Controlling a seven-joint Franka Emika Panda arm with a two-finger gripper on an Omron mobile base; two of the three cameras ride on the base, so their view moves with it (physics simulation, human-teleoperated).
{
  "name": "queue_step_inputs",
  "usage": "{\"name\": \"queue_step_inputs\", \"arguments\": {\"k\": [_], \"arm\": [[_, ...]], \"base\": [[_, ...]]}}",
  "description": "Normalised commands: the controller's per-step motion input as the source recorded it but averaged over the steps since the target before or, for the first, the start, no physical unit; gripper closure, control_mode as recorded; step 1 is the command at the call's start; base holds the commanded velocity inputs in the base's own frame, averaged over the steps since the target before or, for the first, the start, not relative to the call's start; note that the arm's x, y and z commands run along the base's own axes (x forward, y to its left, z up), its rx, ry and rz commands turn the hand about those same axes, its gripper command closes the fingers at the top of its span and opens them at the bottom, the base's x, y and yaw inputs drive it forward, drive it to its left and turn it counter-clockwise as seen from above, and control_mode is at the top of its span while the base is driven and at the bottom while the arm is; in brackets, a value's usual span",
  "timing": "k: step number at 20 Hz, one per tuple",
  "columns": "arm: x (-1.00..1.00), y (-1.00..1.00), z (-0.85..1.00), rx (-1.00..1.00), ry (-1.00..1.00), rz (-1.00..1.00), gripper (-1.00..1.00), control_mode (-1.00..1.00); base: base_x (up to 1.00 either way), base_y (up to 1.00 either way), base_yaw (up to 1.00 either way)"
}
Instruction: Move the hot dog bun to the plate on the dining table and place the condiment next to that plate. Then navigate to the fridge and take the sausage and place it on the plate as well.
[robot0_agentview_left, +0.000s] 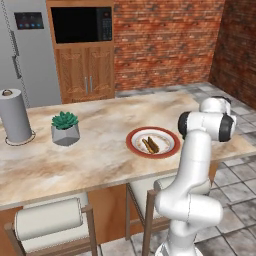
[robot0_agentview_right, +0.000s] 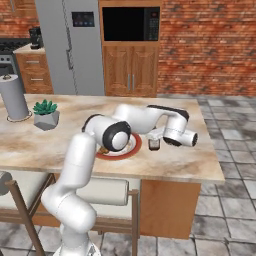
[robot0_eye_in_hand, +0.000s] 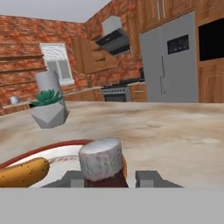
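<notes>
Dining table (robot0_agentview_left: 90, 150) under my arm: beige marbled stone top, smooth, low sheen. Plate (robot0_agentview_left: 170, 137): white, glazed-looking, red-brown rim. Condiment (robot0_eye_in_hand: 103, 164): dark brown glossy bottle, pale rough-grained cap. Fridge (robot0_eye_in_hand: 168, 61): matt brushed grey steel. Cabinet (robot0_agentview_left: 86, 72): grained wood. Wall (robot0_agentview_left: 165, 40): rough brick.

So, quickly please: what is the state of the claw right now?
Claw: its fingers sit on either side of the condiment beside the plate; whether they grip it or have let go cannot be told.
</notes>
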Motion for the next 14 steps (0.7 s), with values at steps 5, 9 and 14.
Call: {"name": "queue_step_inputs", "arguments": {"k": [5,9,14], "arm": [[-0.2,0.09,-0.01,0.0,0.0,0.0,-1.0,-1.0],[0.0,0.0,0.33,0.0,-0.02,0.0,-1.0,-1.0],[0.0,0.06,0.62,0.0,-0.06,0.0,-1.0,-1.0]], "base": [[0.0,0.0,0.0],[0.0,0.0,0.0],[0.0,0.0,0.0]]}}
